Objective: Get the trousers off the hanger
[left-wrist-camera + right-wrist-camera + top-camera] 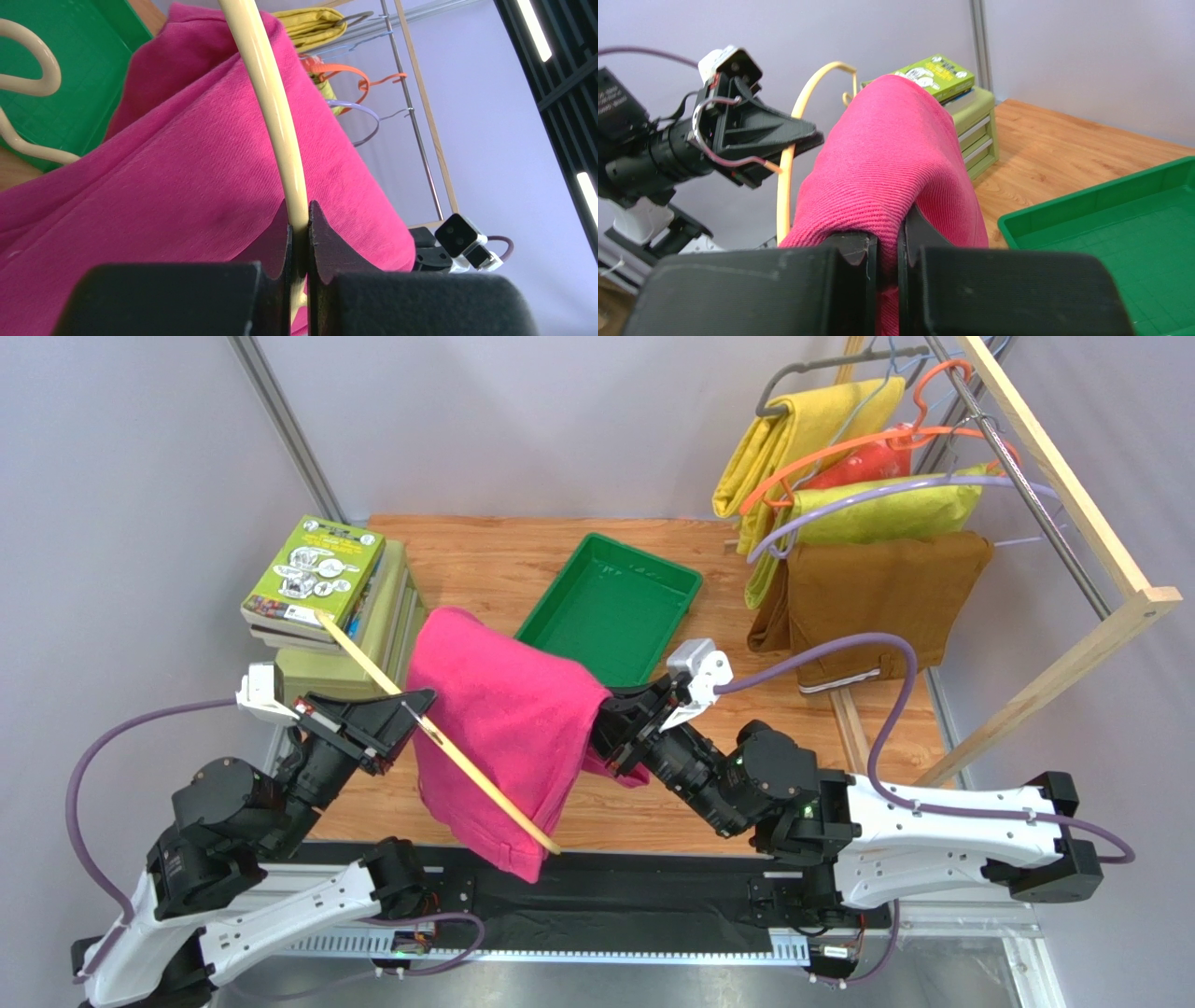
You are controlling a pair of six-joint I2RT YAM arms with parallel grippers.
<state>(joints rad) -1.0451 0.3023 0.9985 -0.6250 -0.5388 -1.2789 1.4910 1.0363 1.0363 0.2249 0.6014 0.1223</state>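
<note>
Just on the near side of the shallow green plastic tray (610,609), the top view shows the bright magenta-pink soft fabric trousers (498,728) draped over the pale cream-yellow curved plastic hanger (484,784). The hanger is held up off the wooden surface (477,560), and its long bar slants from left of the tray toward the near edge. The left end effector (415,711) is clamped on that bar at the trousers' left edge. The right end effector (606,735) is pinched on the trousers' right edge, beside the tray's near corner. A stack of books on a pale green drawer unit (316,581) stands left of the tray. To the tray's right, yellow, olive-green and brown garments (870,581) hang from a rail.

In the left wrist view, the left end effector (300,238) has both fingers pressed against the hanger (274,119). The trousers (175,189) bulk close around the bar. The tray (77,84) lies beyond them at upper left, with a looping cream part of the hanger in front of it.

In the right wrist view, the right end effector (889,259) is clamped on a fold of the trousers (892,161), which rise in a rounded hump left of the tray (1116,231). The hanger (791,140) arcs out at their far left, where the left end effector (808,136) grips it.
</note>
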